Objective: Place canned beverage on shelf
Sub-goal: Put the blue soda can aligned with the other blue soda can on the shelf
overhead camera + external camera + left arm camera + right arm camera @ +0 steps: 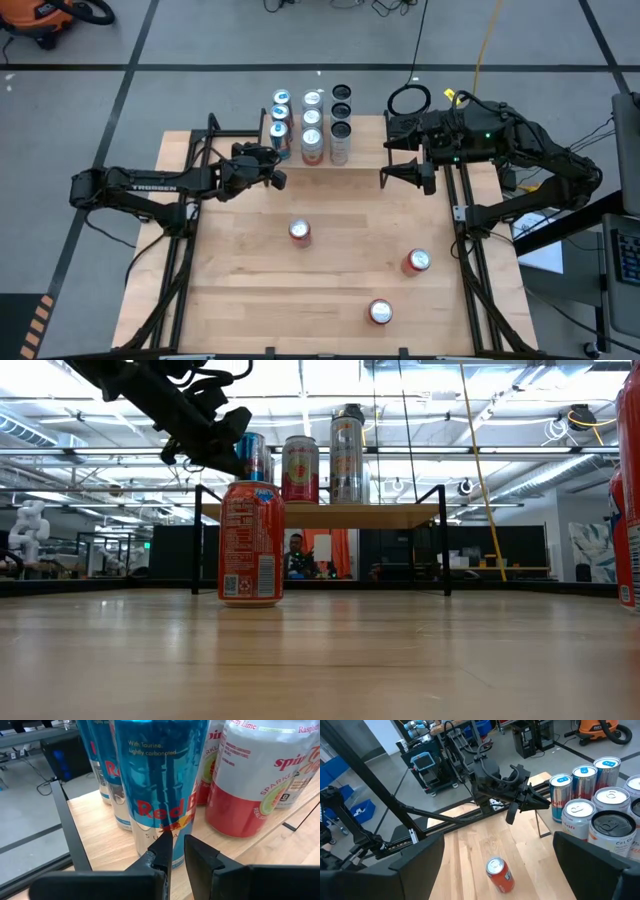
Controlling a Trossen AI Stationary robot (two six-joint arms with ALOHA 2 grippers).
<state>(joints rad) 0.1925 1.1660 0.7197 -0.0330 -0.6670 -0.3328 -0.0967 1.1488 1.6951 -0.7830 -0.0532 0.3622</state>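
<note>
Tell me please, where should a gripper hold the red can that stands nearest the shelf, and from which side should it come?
Grip the red can around the middle of its round side wall, probably coming in level from the side. It stands upright with bare tabletop all around, so either side looks free. The left gripper is nearer, beside the shelf; its fingers are nearly shut and must open first.

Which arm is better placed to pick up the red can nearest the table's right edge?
Probably the right: the right tool is open and hangs on that side, nearer the can than the left tool.
</note>
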